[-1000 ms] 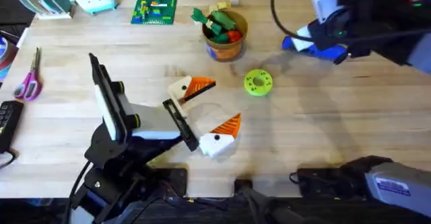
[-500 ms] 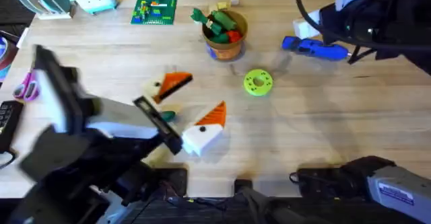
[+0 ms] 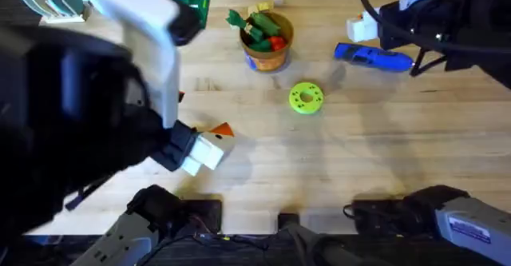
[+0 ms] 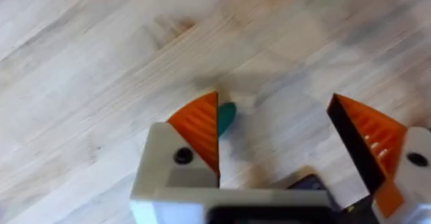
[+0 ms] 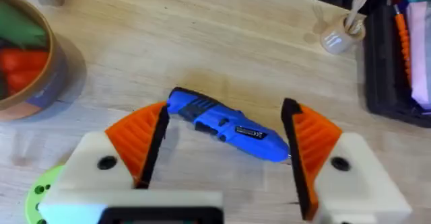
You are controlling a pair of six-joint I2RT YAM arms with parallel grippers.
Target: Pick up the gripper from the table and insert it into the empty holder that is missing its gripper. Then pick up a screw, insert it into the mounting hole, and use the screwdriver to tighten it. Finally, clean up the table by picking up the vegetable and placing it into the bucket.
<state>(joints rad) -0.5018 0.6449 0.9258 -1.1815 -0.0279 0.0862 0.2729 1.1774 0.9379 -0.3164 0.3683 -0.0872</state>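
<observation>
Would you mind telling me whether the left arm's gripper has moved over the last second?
Yes. The left gripper has moved mostly upward, as the arm rose under the overhead camera.

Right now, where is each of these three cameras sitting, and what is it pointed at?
Overhead: fixed above the table, looking down and forward; both arms show, the left one large and blurred.
Left wrist: on the left arm, facing the tabletop; its open left gripper frames bare wood beside the vegetable.
Right wrist: on the right arm; its open right gripper straddles the screwdriver.
Overhead and right wrist share screwdriver and bucket.
</observation>
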